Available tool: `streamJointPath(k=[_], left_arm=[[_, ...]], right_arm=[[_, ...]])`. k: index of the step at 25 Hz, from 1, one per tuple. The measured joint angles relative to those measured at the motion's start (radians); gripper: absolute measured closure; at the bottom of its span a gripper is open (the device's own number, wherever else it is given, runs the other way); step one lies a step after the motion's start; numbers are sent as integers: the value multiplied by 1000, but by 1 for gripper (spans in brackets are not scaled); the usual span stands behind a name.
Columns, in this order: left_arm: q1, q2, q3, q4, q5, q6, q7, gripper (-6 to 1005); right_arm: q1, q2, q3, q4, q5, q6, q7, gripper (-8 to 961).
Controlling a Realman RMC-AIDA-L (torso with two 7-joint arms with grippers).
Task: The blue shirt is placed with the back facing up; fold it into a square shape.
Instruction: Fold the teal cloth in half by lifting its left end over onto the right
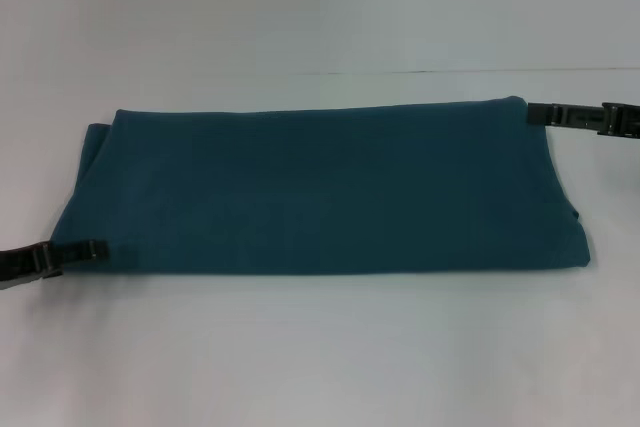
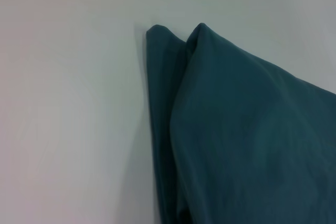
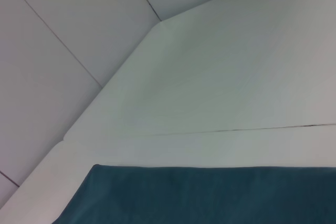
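Note:
The blue shirt [image 1: 320, 192] lies on the white table as a long flat band running left to right, plain side up, with no sleeves showing. My left gripper [image 1: 98, 248] reaches in low from the left and meets the shirt's near left corner. My right gripper [image 1: 533, 113] comes in from the right at the shirt's far right corner. The left wrist view shows two layered corners of the shirt [image 2: 252, 140] on the table. In the right wrist view, one straight edge of the shirt [image 3: 210, 195] lies on the table.
The white table [image 1: 320, 347] extends on all sides of the shirt, with a thin seam [image 1: 450, 71] behind it. The right wrist view shows the table's corner [image 3: 157, 24] and grey floor tiles [image 3: 63, 51] beyond it.

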Motion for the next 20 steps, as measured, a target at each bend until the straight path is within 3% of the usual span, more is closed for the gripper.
streamJointPath(k=[16,20], left_arm=[[-6,0,21,-10,0,-26,0,126],[-6,0,21,-10,-1,-34,0,244]], right_arm=[[-5,2,0,-1,0,-1,-1,82],[-9,2,0,-2,0,-3,1,88]])
